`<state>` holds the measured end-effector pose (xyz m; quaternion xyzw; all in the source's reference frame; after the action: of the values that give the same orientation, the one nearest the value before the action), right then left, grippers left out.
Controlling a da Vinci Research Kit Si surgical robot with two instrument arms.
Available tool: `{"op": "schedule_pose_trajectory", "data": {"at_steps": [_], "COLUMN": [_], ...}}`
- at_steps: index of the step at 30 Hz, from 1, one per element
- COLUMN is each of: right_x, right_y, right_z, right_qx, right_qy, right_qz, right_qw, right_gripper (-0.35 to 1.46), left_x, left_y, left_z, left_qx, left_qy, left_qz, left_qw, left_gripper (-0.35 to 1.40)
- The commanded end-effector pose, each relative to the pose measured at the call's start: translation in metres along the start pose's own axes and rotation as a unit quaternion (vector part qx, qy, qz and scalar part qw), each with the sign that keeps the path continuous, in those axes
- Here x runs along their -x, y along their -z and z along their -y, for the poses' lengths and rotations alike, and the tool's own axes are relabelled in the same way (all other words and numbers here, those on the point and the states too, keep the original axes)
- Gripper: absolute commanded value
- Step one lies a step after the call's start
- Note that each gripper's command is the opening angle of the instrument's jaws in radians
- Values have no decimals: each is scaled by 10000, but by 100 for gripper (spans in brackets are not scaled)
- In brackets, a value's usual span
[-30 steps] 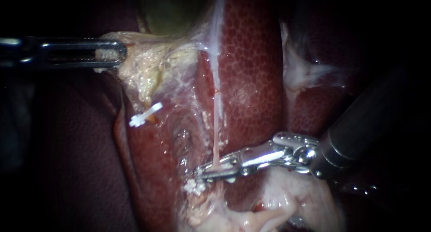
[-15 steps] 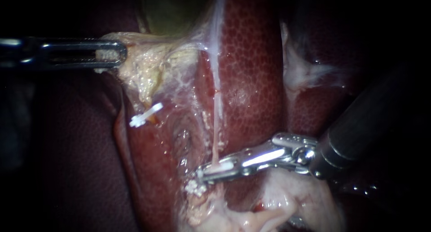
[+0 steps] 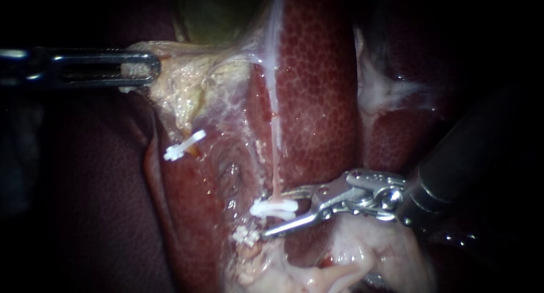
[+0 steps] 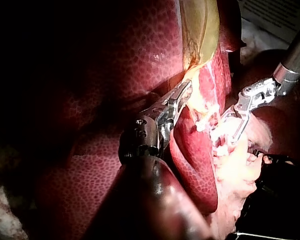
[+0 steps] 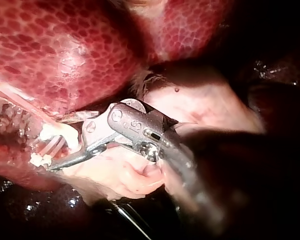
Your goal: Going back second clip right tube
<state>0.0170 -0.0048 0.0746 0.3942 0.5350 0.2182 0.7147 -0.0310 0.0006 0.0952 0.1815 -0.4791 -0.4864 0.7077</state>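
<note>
The right tube point(image 3: 276, 151) runs as a thin pink strand down the liver point(image 3: 317, 89). A white clip point(image 3: 274, 208) sits across its lower end, and a second white clip point(image 3: 246, 235) lies just below. My right instrument point(image 3: 271, 215) comes in from the right with its jaws open, one above and one below the upper clip point(image 5: 57, 132). My left instrument point(image 3: 139, 69) is shut on pale gallbladder tissue point(image 3: 181, 83) at the upper left and holds it taut. In the left wrist view its jaws point(image 4: 182, 95) grip that same pale tissue.
Another white clip point(image 3: 184, 145) sits on the left tube below the held tissue. Pale fatty tissue point(image 3: 351, 259) bulges under the right instrument's shaft point(image 3: 464, 162). The greenish gallbladder point(image 3: 215, 15) lies at the top, with dark liver on both sides.
The right instrument's jaws were closed around the tube with the clip; now they have opened, leaving the white clip on the tube. The left instrument has not moved.
</note>
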Motion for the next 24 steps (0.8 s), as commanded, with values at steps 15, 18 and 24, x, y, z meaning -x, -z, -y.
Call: {"op": "schedule_pose_trajectory", "data": {"at_steps": [15, 18, 24], "right_x": [-42, -52, -82], "right_y": [69, 82, 102], "right_z": [9, 17, 44], "right_qx": [357, 387, 483], "right_qy": [711, 860, 1171], "right_qz": [-91, -90, -93], "right_qw": [9968, 9955, 9919], "right_gripper": [60, 60, 60], "left_x": [-1, -1, -2], "left_y": [0, 0, 0], "left_z": [0, 0, 0], "left_qx": [4, 4, 6], "left_qy": [-4, -5, -6], "left_qz": [2, 3, 4], "left_qw": [10000, 10000, 10000], "left_gripper": [-35, -35, -35]}}
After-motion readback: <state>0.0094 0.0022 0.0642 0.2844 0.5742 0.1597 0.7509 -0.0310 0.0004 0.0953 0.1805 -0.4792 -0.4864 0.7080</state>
